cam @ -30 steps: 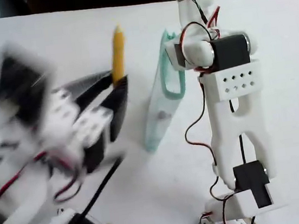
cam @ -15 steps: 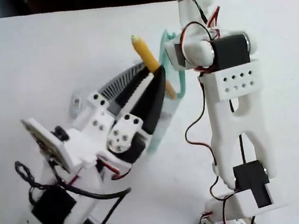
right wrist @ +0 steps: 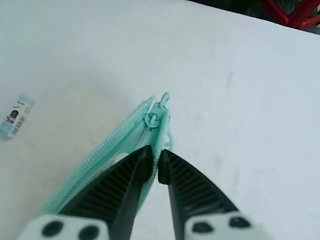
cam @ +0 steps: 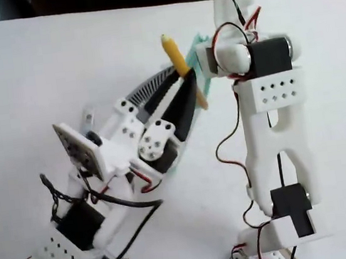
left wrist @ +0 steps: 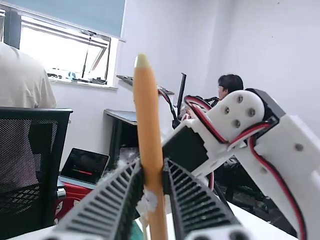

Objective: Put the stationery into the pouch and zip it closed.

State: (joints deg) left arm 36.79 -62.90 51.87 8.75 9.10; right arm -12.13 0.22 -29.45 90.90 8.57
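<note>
Evidently, the teal pouch (right wrist: 87, 175) is resting on the white table (cam: 56, 55) with its zip end being pinched by the right gripper (right wrist: 154, 156). That gripper's jaws are pressing together on the fabric just beside the zip pull (right wrist: 155, 116), probably steadying the pouch and propping its mouth up. The left gripper (left wrist: 152, 169) is clamping a yellow pencil (cam: 182, 70) mid-shaft and tilting it over the pouch's long edge, seemingly lining it up for dropping in. A small eraser (right wrist: 15, 116) is lying on the table, well apart from the pouch and waiting its turn.
</note>
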